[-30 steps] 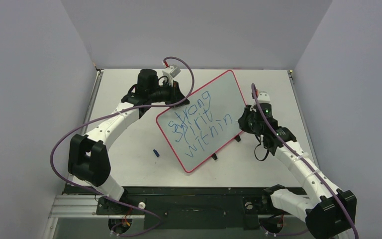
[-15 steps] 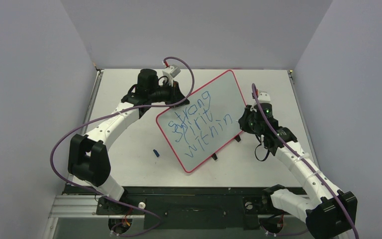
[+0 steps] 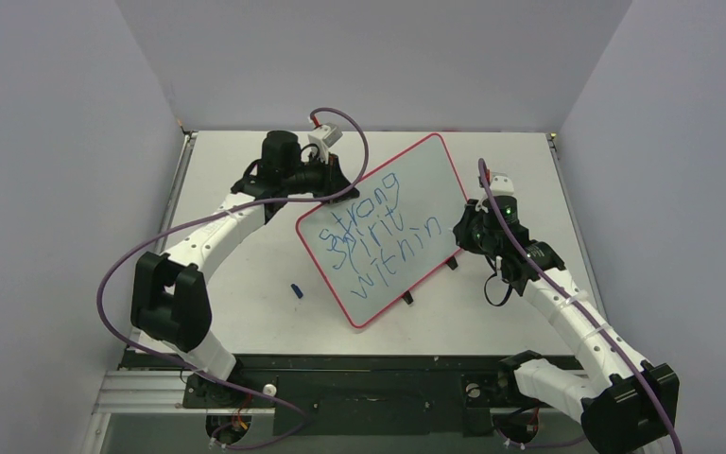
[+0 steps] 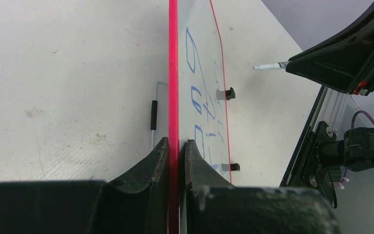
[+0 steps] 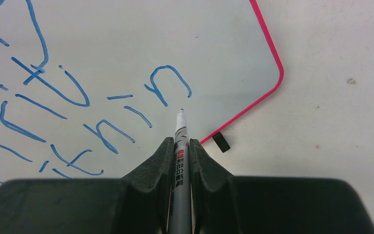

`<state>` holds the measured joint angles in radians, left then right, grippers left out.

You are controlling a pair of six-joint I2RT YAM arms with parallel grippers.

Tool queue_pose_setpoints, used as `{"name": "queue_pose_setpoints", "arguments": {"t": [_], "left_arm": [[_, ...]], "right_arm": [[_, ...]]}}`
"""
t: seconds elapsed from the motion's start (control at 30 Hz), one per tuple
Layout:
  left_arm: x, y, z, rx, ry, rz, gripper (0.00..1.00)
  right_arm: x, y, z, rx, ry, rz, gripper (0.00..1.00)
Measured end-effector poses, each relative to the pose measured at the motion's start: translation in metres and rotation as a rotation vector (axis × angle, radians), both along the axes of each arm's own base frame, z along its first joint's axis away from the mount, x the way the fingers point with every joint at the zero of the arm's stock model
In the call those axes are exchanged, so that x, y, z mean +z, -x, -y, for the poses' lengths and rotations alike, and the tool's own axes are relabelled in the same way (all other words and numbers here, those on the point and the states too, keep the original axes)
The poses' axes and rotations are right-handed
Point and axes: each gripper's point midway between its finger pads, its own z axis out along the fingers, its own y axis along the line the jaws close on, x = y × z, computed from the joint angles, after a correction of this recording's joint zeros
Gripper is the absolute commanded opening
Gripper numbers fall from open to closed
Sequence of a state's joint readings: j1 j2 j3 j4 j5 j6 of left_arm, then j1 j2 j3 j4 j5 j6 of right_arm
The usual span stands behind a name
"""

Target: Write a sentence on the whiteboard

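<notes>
Table: pale, scuffed. My two arm bases sit at its near edge.
Blue item: small, lies on the table just left of the board's near-left edge, not touching it. Too small to ID.
Clips: small, black, two along the board's near-right edge. One shows in the R wrist view, just outside the red rim by the rounded corner.
Whiteboard: mid-table, turned diagonally, one corner toward me and one toward the far wall. Glossy pale surface, thin red rim, rounded corners. It is tipped up, not lying flat.
Sentence: blue hand lettering, three lines, reads "strong / spirit / within". Runs uphill to the right and fills most of the board.
Right gripper: at the board's right edge, beside the end of "within". Fingers closed narrow on the marker.
Marker: white barrel w/ print, held lengthwise between my R fingers, tip forward. Tip sits just below the last "n", inside the rim. Contact w/ the surface: cannot tell.
Left gripper: at the board's far-left edge, near the start of "strong". L wrist view shows both fingers pinched on the red rim, one per face.
Wire: thin, w/ black sleeve, close behind the board's back face, just beyond my L fingers.
</notes>
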<state>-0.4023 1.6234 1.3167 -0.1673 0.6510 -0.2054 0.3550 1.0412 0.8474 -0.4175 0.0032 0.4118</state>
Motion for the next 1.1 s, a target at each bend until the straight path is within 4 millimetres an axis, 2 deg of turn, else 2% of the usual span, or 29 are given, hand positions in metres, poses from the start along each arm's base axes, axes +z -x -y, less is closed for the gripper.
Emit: {"name": "queue_pose_setpoints", "arguments": {"t": [0.27,0.57,0.83,1.1], "left_arm": [[-0.006,-0.006,-0.002,0.013,-0.021,0.01,0.14],[-0.026,-0.016,-0.008,0.04,-0.077,0.008,0.21],[-0.039,-0.017,-0.013,0.049,-0.122,0.0,0.27],[-0.045,-0.015,-0.016,0.043,-0.147,-0.007,0.37]], "right_arm": [[0.001,-0.001,0.0,0.0,-0.002,0.005,0.0],[0.002,-0.001,0.0,0.0,-0.003,0.008,0.0],[0.002,-0.001,0.0,0.0,-0.005,0.013,0.0],[-0.001,0.0,0.0,0.0,-0.003,0.006,0.0]]}}
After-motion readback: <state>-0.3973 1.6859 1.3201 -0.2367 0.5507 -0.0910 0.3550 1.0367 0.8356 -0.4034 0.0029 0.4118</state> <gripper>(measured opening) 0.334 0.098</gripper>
